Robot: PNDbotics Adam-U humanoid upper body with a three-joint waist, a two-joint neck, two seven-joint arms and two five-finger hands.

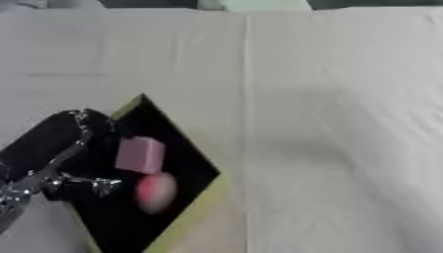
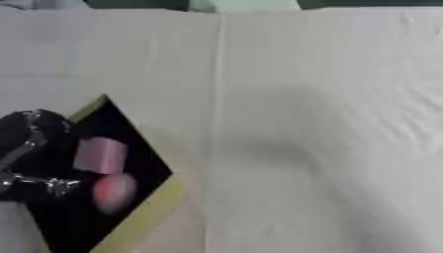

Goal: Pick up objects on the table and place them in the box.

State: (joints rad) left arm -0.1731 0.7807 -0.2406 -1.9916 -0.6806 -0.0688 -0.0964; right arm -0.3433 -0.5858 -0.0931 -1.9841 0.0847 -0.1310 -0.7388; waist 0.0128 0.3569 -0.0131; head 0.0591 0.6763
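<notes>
A box [image 1: 200,201] with a black inside and yellowish rim sits at the lower left, turned like a diamond. Inside it lies a pink block [image 1: 140,154]. Just below the block is a blurred red rounded object [image 1: 155,191], also within the box opening. My left hand [image 1: 67,184] reaches in from the left over the box, its fingers spread apart; one fingertip ends right beside the red object without curling round it. The right hand shows in neither view.
A pale cloth [image 1: 329,123] covers the table, with a fold line running top to bottom near the middle. Something light green [image 1: 255,4] lies at the far edge.
</notes>
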